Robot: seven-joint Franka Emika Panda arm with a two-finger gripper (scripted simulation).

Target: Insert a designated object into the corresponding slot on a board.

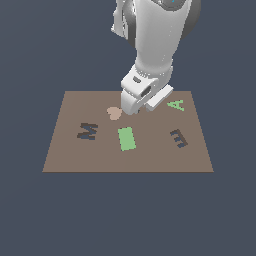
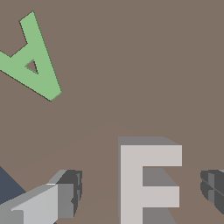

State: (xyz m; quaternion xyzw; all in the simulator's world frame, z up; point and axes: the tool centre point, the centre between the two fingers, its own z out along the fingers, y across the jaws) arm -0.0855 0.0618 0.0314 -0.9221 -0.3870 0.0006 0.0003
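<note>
The whitish-grey E block lies on the brown board and shows only in the wrist view, cut off by the frame edge. My gripper is open and straddles the block, with a dark finger pad on one side and the other pad on the far side, both apart from it. In the exterior view the gripper is low over the far middle of the board and hides the block. The dark brown E slot is on the exterior view's right, nearer the front.
A green letter A lies beside the gripper, also in the wrist view. A tan heart, a green rectangle and a dark M shape are on the board. A dark blue floor surrounds it.
</note>
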